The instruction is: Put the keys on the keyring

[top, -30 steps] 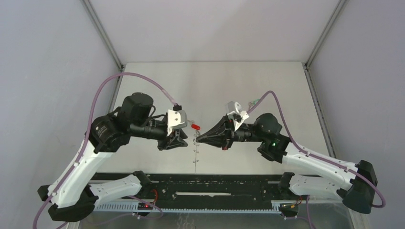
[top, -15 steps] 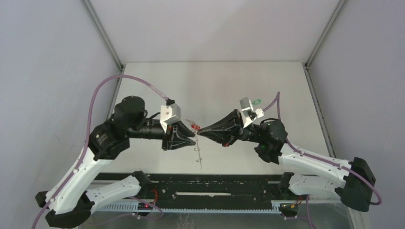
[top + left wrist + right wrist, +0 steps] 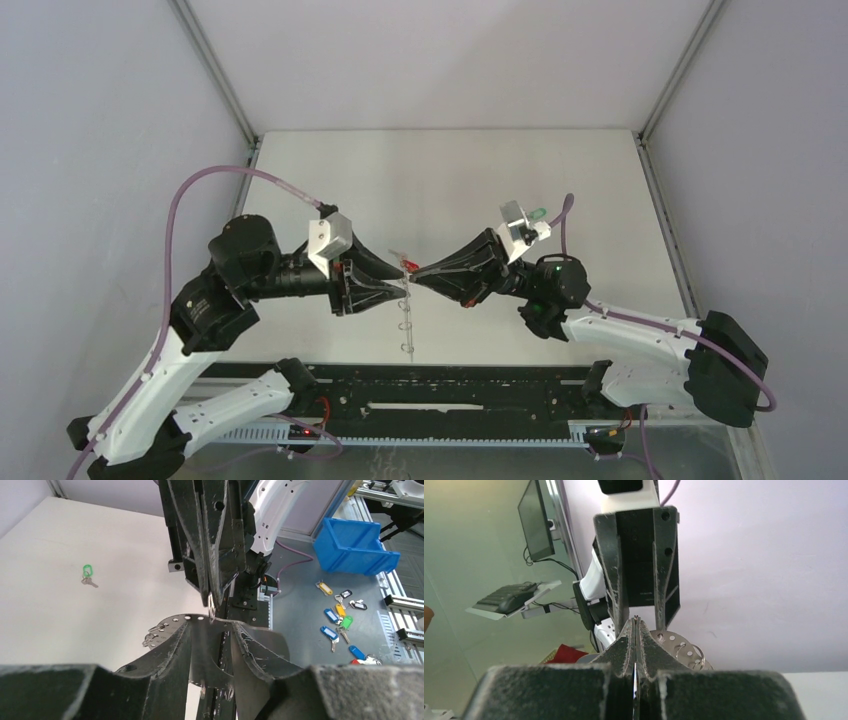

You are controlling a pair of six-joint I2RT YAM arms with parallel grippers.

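1. Keyring (image 3: pixel 406 325): a stiff round metal disc w/ small rings on its rim hangs at the tips, over the table (image 3: pixel 450 170). The lowest ring is clear of the surface. The perforated disc sits just beyond the fingertips of the left gripper (image 3: pixel 400 287). These are part open and do not clamp it (left wrist view).

2. Right gripper (image 3: pixel 418 275): enters from the right, tip to tip w/ the left gripper. Its fingers are pressed together on a thin metal sliver. This is judged to be a small ring at the disc's rim; the red key's head shows just on the far side of the tips.

3. Green key (image 3: pixel 88 575): lies flat on the table, far right, well apart from both grippers. Not yet on the ring.

Failure modes:
- Small ring pivots in the pinch. Cause: very small contact area, side load from the disc.
- Keyring drops. Cause: fingers released before the left gripper holds the disc.
- Disc swings or twists, so the ring opening turns away. Cause: abrupt motion of either arm.
- Tips collide. Cause: almost no clearance between them.

Not resolvable:
- Ring opening and key hole: too small, masked by the fingers in both wrist views.
- Key/ring contact: cannot tell.
- Red head: absent from both wrist views.
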